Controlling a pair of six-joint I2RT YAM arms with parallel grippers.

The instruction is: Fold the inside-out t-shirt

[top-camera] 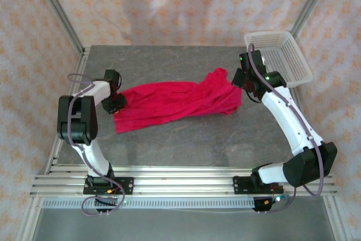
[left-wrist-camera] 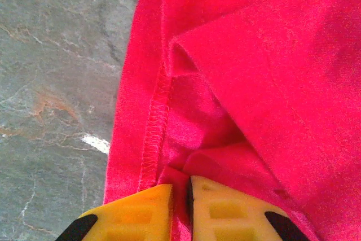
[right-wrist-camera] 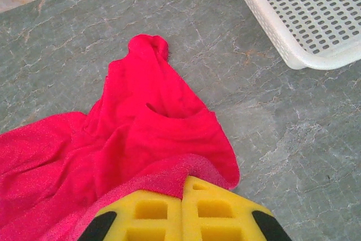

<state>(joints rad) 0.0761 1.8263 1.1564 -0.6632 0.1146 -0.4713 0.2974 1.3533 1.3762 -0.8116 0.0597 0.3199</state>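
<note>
The inside-out t-shirt point(top-camera: 175, 100), bright red and rumpled, lies stretched in a long band across the grey table between my two grippers. At its left end, my left gripper point(top-camera: 117, 104) is low over the cloth. In the left wrist view a fold of the t-shirt point(left-wrist-camera: 254, 71) beside a stitched hem passes between the yellow fingers point(left-wrist-camera: 135, 213), and the left gripper point(left-wrist-camera: 180, 196) is closing on it. At the shirt's right end is my right gripper point(top-camera: 241, 78). In the right wrist view the right gripper point(right-wrist-camera: 183, 187) is shut, pinching an edge of the t-shirt point(right-wrist-camera: 152, 134) at its tips.
A white perforated basket point(top-camera: 282, 55) stands at the back right corner, close behind the right arm, and its rim point(right-wrist-camera: 293, 55) is also seen in the right wrist view. Bare marbled table point(top-camera: 186, 139) lies in front of the shirt. Patterned walls enclose the table.
</note>
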